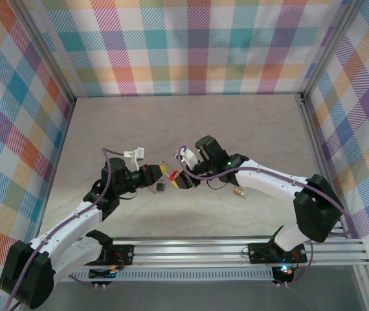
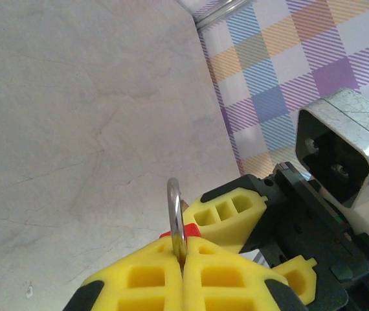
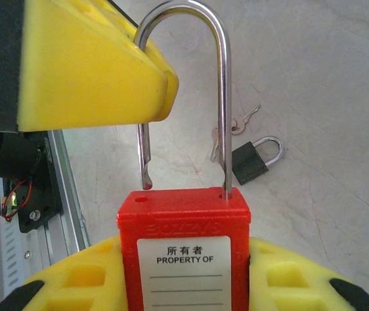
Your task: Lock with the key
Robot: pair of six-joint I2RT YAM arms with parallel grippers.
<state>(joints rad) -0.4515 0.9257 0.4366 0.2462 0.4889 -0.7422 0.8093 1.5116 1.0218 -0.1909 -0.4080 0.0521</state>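
Pinching the bare steel shackle (image 3: 220,97) is what the left gripper (image 2: 182,259) is doing right now, with its yellow pads squeezed together on the loop's free leg, at about 11 o'clock from the red plastic padlock body (image 3: 184,227). That whole lock is hanging in the air mid-table, between the two arms. The shackle is standing open, and its free leg is hovering just above its hole, a touch off-line. The right gripper (image 1: 183,177) is clamping the red body from both sides.

I'm thinking the trick is lining that leg up straight, then pressing down without twisting, while the right side is keeping the body steady. The small black padlock (image 3: 249,162) and the small metal keys (image 3: 236,123) are lying on the grey table (image 3: 340,97) at 8 o'clock from the red body, so grabbing a key is going to need a free gripper.
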